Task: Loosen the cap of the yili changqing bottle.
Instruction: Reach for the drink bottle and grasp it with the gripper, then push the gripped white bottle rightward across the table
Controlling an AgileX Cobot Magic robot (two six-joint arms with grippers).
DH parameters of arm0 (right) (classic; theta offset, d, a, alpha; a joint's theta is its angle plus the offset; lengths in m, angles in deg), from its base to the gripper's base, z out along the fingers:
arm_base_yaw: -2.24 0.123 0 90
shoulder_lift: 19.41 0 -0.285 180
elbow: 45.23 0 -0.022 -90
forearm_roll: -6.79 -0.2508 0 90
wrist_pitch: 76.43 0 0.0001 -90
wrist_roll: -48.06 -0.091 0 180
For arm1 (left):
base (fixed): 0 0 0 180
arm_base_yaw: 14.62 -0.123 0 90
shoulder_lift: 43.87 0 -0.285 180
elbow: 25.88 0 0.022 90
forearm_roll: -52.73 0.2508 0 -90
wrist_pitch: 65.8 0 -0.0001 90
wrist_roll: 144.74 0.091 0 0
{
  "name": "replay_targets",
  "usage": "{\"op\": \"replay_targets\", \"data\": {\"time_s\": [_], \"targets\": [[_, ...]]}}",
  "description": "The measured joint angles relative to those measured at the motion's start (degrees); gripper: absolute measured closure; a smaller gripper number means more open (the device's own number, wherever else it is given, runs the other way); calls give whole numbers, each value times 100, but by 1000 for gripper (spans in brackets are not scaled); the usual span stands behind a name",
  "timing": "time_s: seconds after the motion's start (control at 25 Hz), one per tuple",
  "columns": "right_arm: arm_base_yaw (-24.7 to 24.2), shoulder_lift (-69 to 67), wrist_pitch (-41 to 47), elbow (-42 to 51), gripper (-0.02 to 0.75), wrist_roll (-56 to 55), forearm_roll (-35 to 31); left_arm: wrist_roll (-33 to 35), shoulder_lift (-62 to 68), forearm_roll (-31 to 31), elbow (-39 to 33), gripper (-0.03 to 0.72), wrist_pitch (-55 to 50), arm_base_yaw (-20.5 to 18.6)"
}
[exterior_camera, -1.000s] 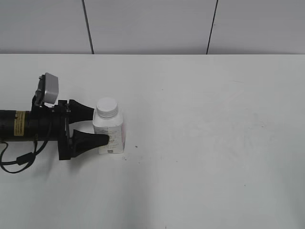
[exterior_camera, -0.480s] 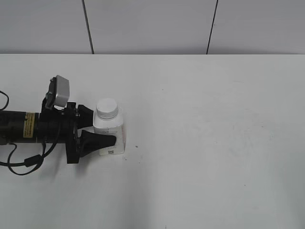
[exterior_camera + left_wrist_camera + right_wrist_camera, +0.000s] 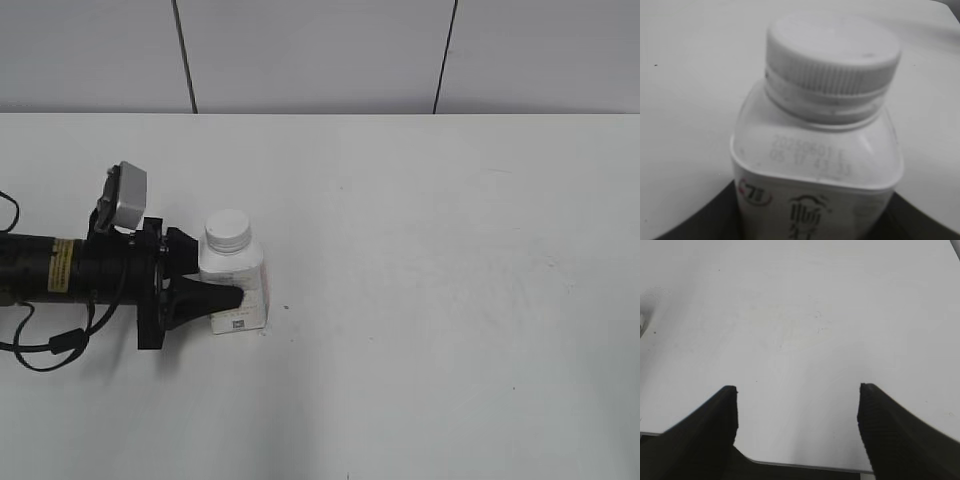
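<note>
On the left of the white table (image 3: 420, 300), the left gripper (image 3: 215, 283) clamps the body of the upright bottle (image 3: 234, 293) (its ribbed white cap (image 3: 227, 229) on the neck). The right gripper (image 3: 797, 392) hangs spread above bare tabletop.

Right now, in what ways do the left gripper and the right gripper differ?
The left gripper is shut on the yili changqing bottle; the right gripper is open and holds nothing. The left reaches in level over the table; the right shows only in its wrist view. Both have black fingers.
</note>
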Motion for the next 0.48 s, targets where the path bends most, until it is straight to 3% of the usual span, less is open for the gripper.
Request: {"op": "replay_targets", "data": {"time_s": [0.48], "targets": [[0, -1633, 24, -569, 152, 540, -338, 0, 25, 65, 0, 312, 37, 497]]}}
